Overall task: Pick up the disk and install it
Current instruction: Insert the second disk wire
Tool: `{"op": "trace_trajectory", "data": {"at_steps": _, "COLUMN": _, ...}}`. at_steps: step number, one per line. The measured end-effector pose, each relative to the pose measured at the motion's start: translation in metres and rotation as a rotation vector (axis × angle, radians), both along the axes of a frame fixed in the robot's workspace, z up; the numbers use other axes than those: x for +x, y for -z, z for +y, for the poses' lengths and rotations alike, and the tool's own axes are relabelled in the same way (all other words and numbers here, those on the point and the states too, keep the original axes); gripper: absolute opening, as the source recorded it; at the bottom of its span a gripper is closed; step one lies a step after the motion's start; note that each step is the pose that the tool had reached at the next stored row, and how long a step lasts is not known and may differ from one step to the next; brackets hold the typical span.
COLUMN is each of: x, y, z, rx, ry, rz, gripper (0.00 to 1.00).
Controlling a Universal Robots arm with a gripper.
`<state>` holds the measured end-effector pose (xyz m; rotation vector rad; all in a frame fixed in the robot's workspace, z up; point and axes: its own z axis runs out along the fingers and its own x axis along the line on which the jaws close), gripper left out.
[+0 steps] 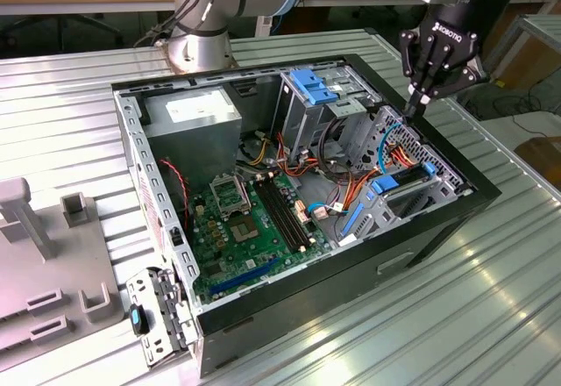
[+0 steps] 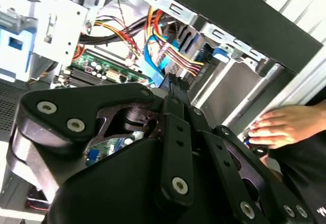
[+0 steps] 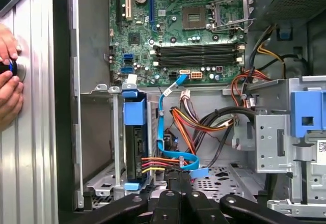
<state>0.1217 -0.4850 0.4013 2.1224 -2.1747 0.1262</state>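
On a ribbed metal table (image 1: 491, 316), the computer case (image 1: 307, 307) half hides the disk (image 3: 135, 142), seated beside the empty, clenched gripper (image 3: 175, 175).

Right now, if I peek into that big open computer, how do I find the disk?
Start at the open computer case and go to its end on the exterior view's right, near the black gripper. The disk sits low there in a metal bay. It is a flat dark grey slab framed by bright blue rails, unlike the all-plastic blue latch topping the tall cage.
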Motion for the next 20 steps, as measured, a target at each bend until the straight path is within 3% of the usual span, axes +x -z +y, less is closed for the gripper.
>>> {"op": "trace_trajectory", "data": {"at_steps": 2, "x": 0.0002, "y": 0.0001, "z": 0.0000, "rx": -0.0011, "ry": 0.000, "rz": -0.0001, "gripper": 0.11}}
{"op": "trace_trajectory", "data": {"at_steps": 3, "x": 0.0002, "y": 0.0002, "z": 0.0002, "rx": -0.0018, "ry": 0.000, "rz": -0.0001, "gripper": 0.17}}
{"op": "trace_trajectory", "data": {"at_steps": 4, "x": 0.0002, "y": 0.0002, "z": 0.0008, "rx": -0.0039, "ry": 0.000, "rz": -0.0001, "gripper": 0.30}}
{"op": "trace_trajectory", "data": {"at_steps": 6, "x": 0.0002, "y": 0.0007, "z": 0.0029, "rx": -0.0094, "ry": 0.000, "rz": -0.0001, "gripper": 0.36}}
{"op": "trace_trajectory", "data": {"at_steps": 7, "x": 0.0003, "y": 0.0018, "z": 0.0057, "rx": -0.0196, "ry": 0.000, "rz": -0.0001, "gripper": 0.36}}
{"op": "trace_trajectory", "data": {"at_steps": 8, "x": 0.0002, "y": 0.0022, "z": 0.0070, "rx": -0.0275, "ry": 0.000, "rz": 0.0000, "gripper": 0.42}}
{"op": "trace_trajectory", "data": {"at_steps": 9, "x": 0.0002, "y": 0.0029, "z": 0.0089, "rx": -0.0585, "ry": 0.000, "rz": -0.0001, "gripper": 0.42}}
{"op": "trace_trajectory", "data": {"at_steps": 10, "x": 0.0002, "y": 0.0033, "z": 0.0094, "rx": -0.0831, "ry": 0.000, "rz": 0.0000, "gripper": 0.42}}
{"op": "trace_trajectory", "data": {"at_steps": 11, "x": 0.0002, "y": 0.0048, "z": 0.0101, "rx": -0.0971, "ry": 0.000, "rz": 0.0000, "gripper": 0.42}}
{"op": "trace_trajectory", "data": {"at_steps": 15, "x": 0.0002, "y": 0.0136, "z": 0.0112, "rx": -0.0981, "ry": 0.000, "rz": -0.0003, "gripper": 0.41}}
{"op": "trace_trajectory", "data": {"at_steps": 20, "x": 0.0002, "y": 0.0198, "z": 0.0114, "rx": -0.1009, "ry": 0.000, "rz": -0.0003, "gripper": 0.11}}
